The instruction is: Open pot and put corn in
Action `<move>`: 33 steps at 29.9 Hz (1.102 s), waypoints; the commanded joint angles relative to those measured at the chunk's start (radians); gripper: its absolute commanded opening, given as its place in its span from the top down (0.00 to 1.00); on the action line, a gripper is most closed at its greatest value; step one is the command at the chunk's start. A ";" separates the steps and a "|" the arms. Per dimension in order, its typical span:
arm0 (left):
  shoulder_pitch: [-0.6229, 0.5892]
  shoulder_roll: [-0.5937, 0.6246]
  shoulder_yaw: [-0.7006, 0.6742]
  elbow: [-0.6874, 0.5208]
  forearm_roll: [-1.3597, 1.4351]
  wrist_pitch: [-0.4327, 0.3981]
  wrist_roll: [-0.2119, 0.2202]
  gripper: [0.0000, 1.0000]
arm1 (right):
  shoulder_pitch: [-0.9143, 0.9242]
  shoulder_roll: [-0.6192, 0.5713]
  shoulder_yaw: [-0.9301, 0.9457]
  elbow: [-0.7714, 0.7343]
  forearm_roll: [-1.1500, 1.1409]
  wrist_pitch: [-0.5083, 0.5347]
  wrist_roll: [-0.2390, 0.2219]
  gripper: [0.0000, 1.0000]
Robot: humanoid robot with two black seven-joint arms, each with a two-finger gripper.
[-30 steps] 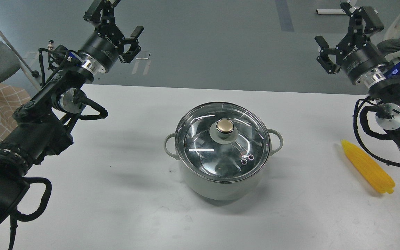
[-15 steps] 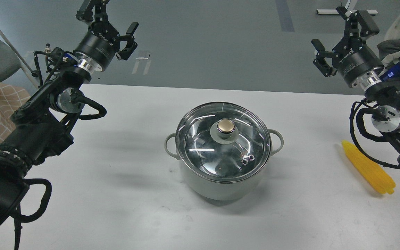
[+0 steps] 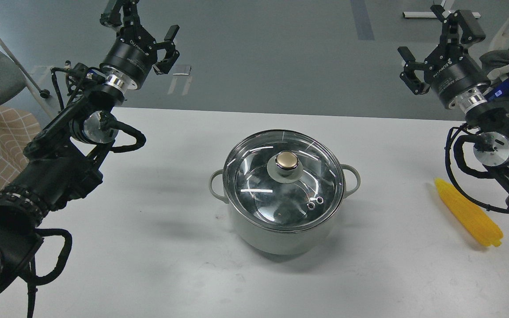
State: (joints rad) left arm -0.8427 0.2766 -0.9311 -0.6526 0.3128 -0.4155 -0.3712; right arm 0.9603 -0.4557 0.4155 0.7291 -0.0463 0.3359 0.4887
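**Lidded pot at centre, corn lying to the right**

The white table [image 3: 148, 265] fills the near scene. On its middle stands the pot [image 3: 281, 236], covered by the glass lid [image 3: 254, 176] with its gold knob [image 3: 286, 160]. The left gripper [image 3: 142, 20] hangs above the far left edge, fingers spread, holding nothing. The right gripper [image 3: 438, 37] hangs far right, fingers likewise apart and empty. The corn [image 3: 469, 213] lies on the table well right of the pot, near the right arm.
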 commanded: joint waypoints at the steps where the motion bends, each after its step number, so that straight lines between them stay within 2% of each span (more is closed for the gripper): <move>1: 0.007 0.000 0.003 -0.016 0.000 0.001 -0.003 0.02 | 0.003 -0.001 0.003 0.003 -0.001 0.000 0.000 0.00; 6: 0.027 0.003 0.001 -0.056 -0.001 0.015 -0.003 0.02 | 0.005 -0.018 0.003 0.010 -0.001 0.000 0.000 0.00; 33: 0.030 0.006 -0.003 -0.093 -0.029 0.023 0.000 0.02 | 0.005 -0.034 0.002 0.016 0.022 -0.015 0.000 0.00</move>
State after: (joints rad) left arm -0.8131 0.2779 -0.9351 -0.7407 0.2945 -0.3939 -0.3742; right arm 0.9649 -0.4848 0.4161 0.7436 -0.0392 0.3215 0.4887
